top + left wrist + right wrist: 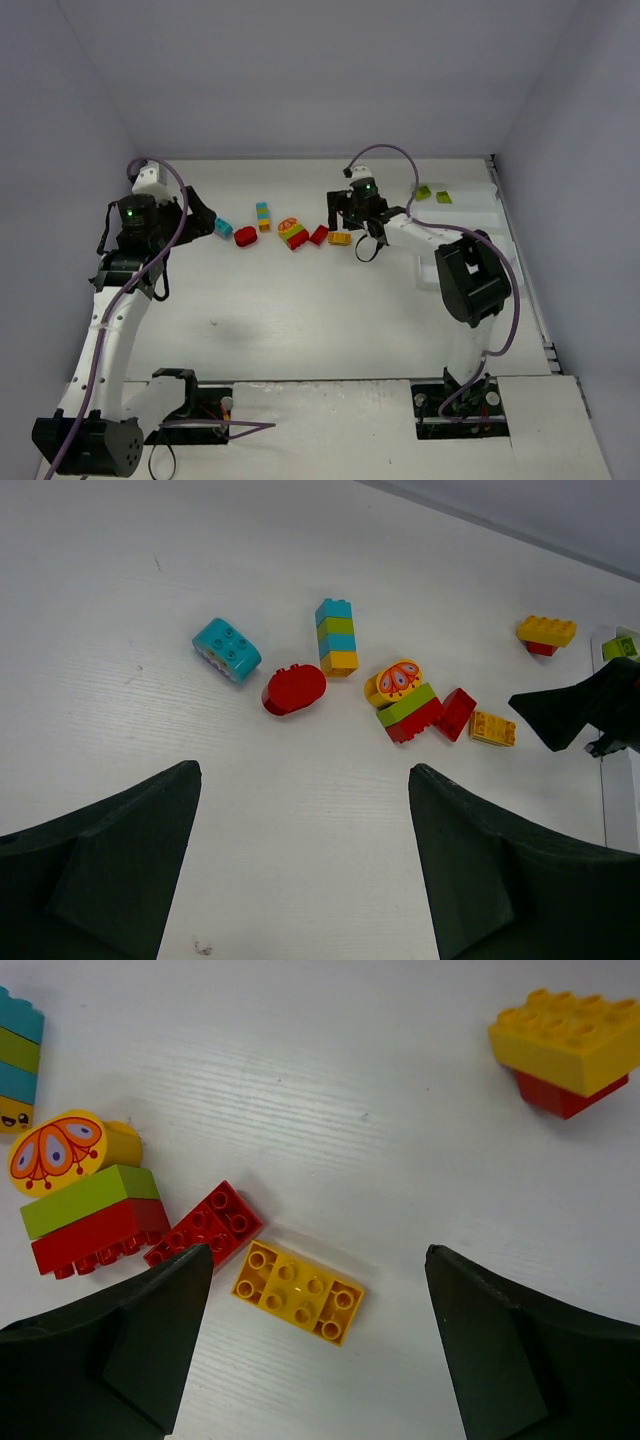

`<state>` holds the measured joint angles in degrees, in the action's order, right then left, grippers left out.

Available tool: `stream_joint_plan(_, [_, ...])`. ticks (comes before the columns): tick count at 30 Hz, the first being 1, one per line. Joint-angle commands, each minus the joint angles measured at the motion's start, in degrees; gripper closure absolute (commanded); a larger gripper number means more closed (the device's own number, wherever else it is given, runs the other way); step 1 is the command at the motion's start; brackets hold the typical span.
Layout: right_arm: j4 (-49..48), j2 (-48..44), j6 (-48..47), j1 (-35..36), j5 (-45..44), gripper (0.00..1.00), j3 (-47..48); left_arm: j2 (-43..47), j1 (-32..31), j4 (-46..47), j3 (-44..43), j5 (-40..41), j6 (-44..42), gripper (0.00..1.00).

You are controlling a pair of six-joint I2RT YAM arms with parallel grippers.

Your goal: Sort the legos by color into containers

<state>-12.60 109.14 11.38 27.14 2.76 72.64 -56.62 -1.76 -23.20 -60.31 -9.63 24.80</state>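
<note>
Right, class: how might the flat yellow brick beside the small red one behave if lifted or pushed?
The flat yellow brick looks like rigid moulded plastic, so it should keep its shape. Lying low, studs up, it seems unlikely to roll or tip. A push might nudge the red brick beside it.

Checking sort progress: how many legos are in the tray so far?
2, both lime green: one lego at the tray's far end, a second lego just beside it. The right arm covers part of the tray, so more may be hidden.
</note>
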Motion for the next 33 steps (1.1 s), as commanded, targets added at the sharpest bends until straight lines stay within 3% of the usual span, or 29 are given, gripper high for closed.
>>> stream_joint_plan(1, [-3.2, -0.2, 6.5, 2.7, -6.6, 0.16, -0.4, 0.2, -0.1, 3.2, -1.5, -0.6, 0.9, 0.22])
stream_joint_plan(11, [-3.6, 3.3, 11.5, 6.1, -12.8, 0.20, -2.2, 0.2, -0.1, 2.9, -1.6, -0.7, 1.1, 0.22])
stream_joint_plan(23, [-4.5, 4.4, 11.1, 6.6, -15.6, 0.34, -4.2, 0.2, -0.2, 2.8, -1.7, -1.0, 1.3, 0.22])
stream_joint_plan(26, [-4.8, 4.0, 10.7, 6.6, -16.6, 0.47, -5.0, 0.1, -0.2, 2.8, -1.7, -1.0, 1.5, 0.22])
stream_joint_plan(29, [-4.8, 3.1, 9.3, 6.6, -18.5, 0.68, -5.7, 0.0, -0.2, 2.8, -1.7, -1.2, 1.5, 0.22])
stream_joint_plan(30, [-4.8, 2.8, 8.9, 6.5, -19.5, 0.81, -6.0, -0.1, -0.2, 2.8, -1.6, -1.4, 1.7, 0.22])
stream_joint_plan(33, [-4.7, 0.6, 7.3, 6.4, -21.3, 1.00, -6.5, -0.2, -0.2, 2.8, -1.6, -1.4, 1.7, 0.22])
